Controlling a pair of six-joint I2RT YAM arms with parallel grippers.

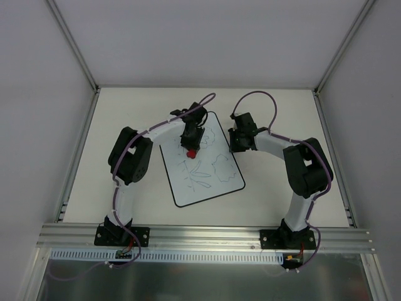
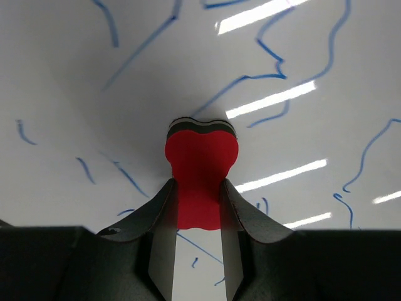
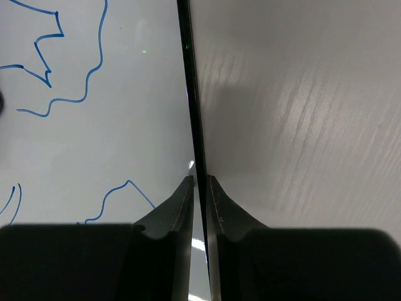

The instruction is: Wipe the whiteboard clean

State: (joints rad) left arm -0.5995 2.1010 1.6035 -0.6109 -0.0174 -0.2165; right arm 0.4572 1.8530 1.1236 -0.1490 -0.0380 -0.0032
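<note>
Arms are bending inward over the table (image 1: 276, 113) in the top view, their bases sitting at 7 and 5 o'clock. The whiteboard (image 1: 213, 182) is lying flat at the middle of the table, its long sides running from 11 to 5 o'clock, and thin doodles are covering its face. The left arm (image 1: 128, 160) is folding at an elbow at 9 o'clock and stretching toward 2 o'clock, so the left claw (image 1: 191, 148) is pointing down over the board's far half. It is pinching the red eraser (image 1: 191, 152), which is resting against the board. The right arm (image 1: 307, 169) is folding at 3 o'clock and reaching toward 10 o'clock, putting the right claw (image 1: 238, 143) at about the middle of the board's right edge. Purple cables (image 1: 257, 97) are looping above both wrists.

In the left wrist view, the left claw (image 2: 198, 183) is squeezing the eraser (image 2: 200, 163) at its narrow waist, the lobed head sticking out toward 12 o'clock with a dark layer along its far rim. Blue lines (image 2: 144, 44) are crossing the whiteboard (image 2: 75, 106) on every side of it.

In the right wrist view, the right claw (image 3: 199, 182) is pressing nearly together on the whiteboard's thin black edge. The whiteboard (image 3: 125, 138) is lying toward 9 o'clock, the bare table (image 3: 301, 113) toward 3 o'clock.
</note>
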